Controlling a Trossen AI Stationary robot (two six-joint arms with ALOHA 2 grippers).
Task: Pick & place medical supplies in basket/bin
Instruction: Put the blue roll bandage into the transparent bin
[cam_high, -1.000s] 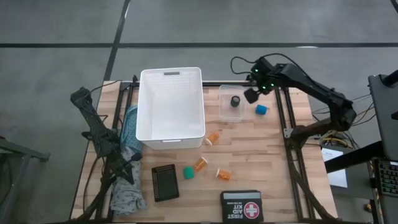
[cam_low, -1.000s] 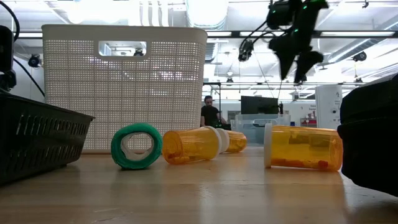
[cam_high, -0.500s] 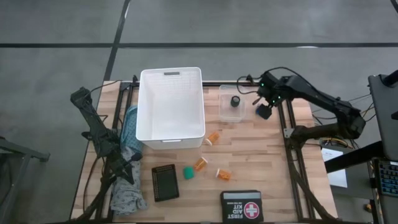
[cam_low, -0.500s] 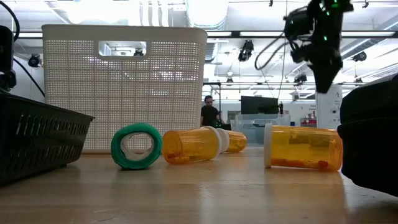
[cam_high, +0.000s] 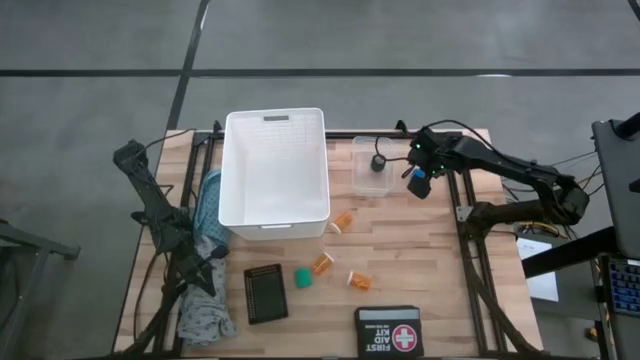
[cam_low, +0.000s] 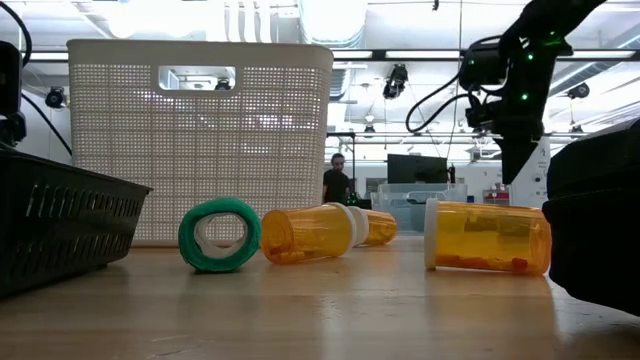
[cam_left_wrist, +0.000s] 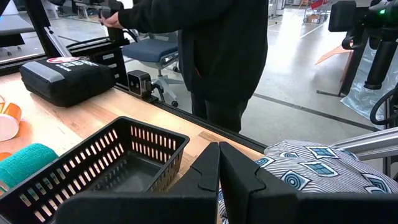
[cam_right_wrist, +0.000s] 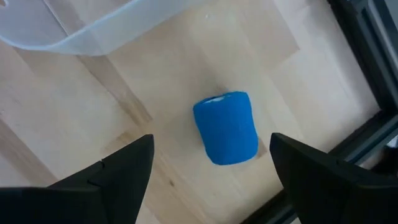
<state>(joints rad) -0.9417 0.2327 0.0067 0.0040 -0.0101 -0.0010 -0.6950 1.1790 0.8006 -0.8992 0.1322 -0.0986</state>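
Observation:
A blue roll (cam_right_wrist: 227, 127) lies on its side on the wooden table, next to the clear tub (cam_right_wrist: 93, 31). My right gripper (cam_right_wrist: 211, 180) hangs open above it, pointing steeply down, one finger on each side and clear of it. In the high view this gripper (cam_high: 420, 181) covers part of the roll. A black round piece (cam_high: 379, 160) sits in the clear tub (cam_high: 372, 180). Three orange pill bottles (cam_high: 343, 221) (cam_high: 322, 263) (cam_high: 358, 281) and a green roll (cam_high: 302, 277) lie near the white basket (cam_high: 275, 170). My left gripper (cam_left_wrist: 219, 163) waits shut at the table's left, by the patterned cloth (cam_left_wrist: 311, 168).
A small black slotted basket (cam_high: 266, 293) and the black first aid kit (cam_high: 388, 330) lie near the front edge. Black frame rails (cam_high: 452, 190) run just right of the blue roll. A person (cam_left_wrist: 211, 50) stands beyond the table.
My right gripper has come down from above the clear tub, moving toward the table's near and right side until it hangs over the blue roll. Its wrist has rolled on the way. Its fingers have stayed open.

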